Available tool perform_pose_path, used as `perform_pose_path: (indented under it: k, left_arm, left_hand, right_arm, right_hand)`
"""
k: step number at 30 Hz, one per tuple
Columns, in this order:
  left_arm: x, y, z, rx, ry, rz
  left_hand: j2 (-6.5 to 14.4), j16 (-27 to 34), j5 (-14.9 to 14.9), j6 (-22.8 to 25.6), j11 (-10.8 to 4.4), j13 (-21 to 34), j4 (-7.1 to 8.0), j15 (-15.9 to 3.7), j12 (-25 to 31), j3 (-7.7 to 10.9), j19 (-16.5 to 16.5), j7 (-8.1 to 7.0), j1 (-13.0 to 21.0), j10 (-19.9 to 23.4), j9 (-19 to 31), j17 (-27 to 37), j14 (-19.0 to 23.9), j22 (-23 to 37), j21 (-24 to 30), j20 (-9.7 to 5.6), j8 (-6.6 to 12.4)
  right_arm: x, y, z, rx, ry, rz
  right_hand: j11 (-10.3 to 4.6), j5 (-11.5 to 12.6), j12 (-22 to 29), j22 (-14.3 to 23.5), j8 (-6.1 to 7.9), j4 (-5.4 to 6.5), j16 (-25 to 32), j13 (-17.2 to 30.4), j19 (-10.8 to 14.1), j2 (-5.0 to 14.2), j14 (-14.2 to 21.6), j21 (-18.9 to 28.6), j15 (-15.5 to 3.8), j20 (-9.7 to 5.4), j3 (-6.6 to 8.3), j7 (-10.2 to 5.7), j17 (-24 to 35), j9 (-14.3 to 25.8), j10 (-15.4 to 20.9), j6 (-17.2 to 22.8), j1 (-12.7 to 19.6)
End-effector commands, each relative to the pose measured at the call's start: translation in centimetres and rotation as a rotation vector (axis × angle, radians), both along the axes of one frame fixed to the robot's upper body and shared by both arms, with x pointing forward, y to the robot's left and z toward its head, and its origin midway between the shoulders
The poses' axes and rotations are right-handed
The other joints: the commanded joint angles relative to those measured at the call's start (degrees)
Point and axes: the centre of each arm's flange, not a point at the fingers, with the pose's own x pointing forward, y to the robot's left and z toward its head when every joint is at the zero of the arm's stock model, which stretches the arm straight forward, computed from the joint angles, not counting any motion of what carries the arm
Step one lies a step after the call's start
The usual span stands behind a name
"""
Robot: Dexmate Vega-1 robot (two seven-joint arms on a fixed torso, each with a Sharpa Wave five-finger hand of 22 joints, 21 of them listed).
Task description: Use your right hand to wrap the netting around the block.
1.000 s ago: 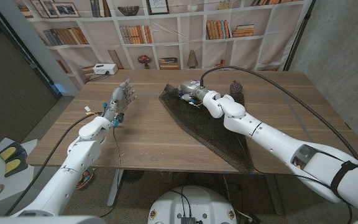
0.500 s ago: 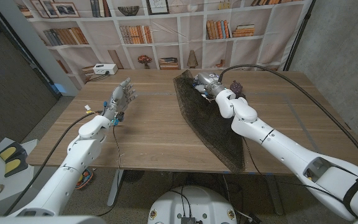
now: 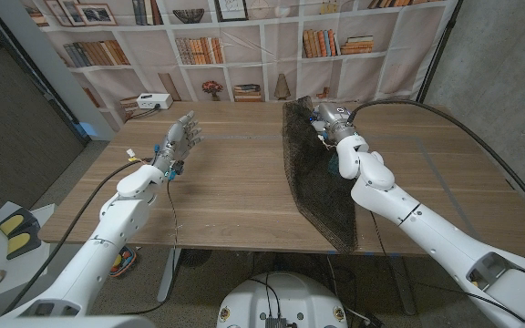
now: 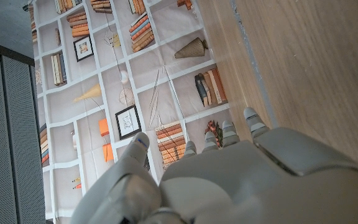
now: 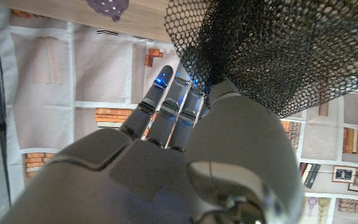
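Netting (image 3: 322, 178) is pinched at its far end by the right hand (image 3: 333, 120), raised near the table's (image 3: 226, 191) far edge right of centre; from there the mesh drapes back toward the near edge and hangs a bit over it. Right wrist view confirms the grip: mesh (image 5: 278, 50) bunched between thumb and fingers (image 5: 166, 106). Block (image 3: 339, 169) is probably the teal patch beside the right forearm, mostly hidden, can't confirm. Left hand (image 3: 180, 141) is over the table's left side, fingers apart, holding nothing. Small dark object (image 5: 106, 6) sits on the table past the right hand.
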Motion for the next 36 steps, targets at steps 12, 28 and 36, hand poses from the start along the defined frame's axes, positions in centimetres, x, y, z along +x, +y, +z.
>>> perform_pose_path:
  k: [12, 28, 36]
  left_arm:
    - [0.7, -1.4, 1.4, 0.036, 0.003, -0.018]
    - [1.4, -2.1, 1.5, 0.042, 0.014, -0.025]
    - [1.7, -2.3, 1.6, 0.046, 0.018, -0.026]
  left_hand:
    - [0.1, 0.0, 0.1, -2.2, 0.08, 0.1, -0.22, 0.11, 0.0, 0.03, 0.6, -0.40, -0.4, -0.1, 0.2, 0.1, 0.2, 0.1, 0.0, 0.12, -0.02]
    - [0.1, 0.0, 0.1, -2.2, 0.12, 0.1, -0.28, 0.08, -0.1, 0.08, 0.6, -0.39, -0.4, -0.2, 0.2, 0.1, 0.2, 0.1, -0.1, 0.13, 0.00]
    - [0.1, 0.0, 0.1, -2.1, 0.15, 0.1, -0.31, 0.14, -0.1, 0.11, 0.5, -0.39, -0.3, -0.2, 0.2, 0.1, 0.2, 0.1, -0.2, 0.13, 0.05]
  right_arm:
    - [-3.7, -8.1, -4.1, 0.212, 0.008, -0.195]
    - [-3.6, -11.4, -6.3, 0.243, 0.194, -0.351]
    - [-3.3, -13.4, -7.8, 0.337, 0.236, -0.358]
  right_hand:
    - [-0.08, 0.7, 0.3, 0.0, 5.60, 0.48, -1.3, -0.3, -0.6, -0.03, -0.1, 1.1, -5.64, -0.12, 0.29, -0.93, 1.1, 2.0, -0.4, 0.8, 0.0]
    - [-0.10, 0.9, 0.1, 0.0, 5.94, 0.85, -2.8, -0.4, -1.4, -0.04, -0.7, 1.7, -5.62, 0.03, 0.29, -1.06, 2.1, 1.5, -1.0, 0.0, -0.1]
    - [0.39, 0.9, -0.8, -0.1, 6.21, 0.82, -4.5, -1.6, -1.1, -0.16, -1.5, 2.5, -5.70, -0.33, 0.46, -1.30, 2.2, 1.2, -1.9, -0.2, 0.3]
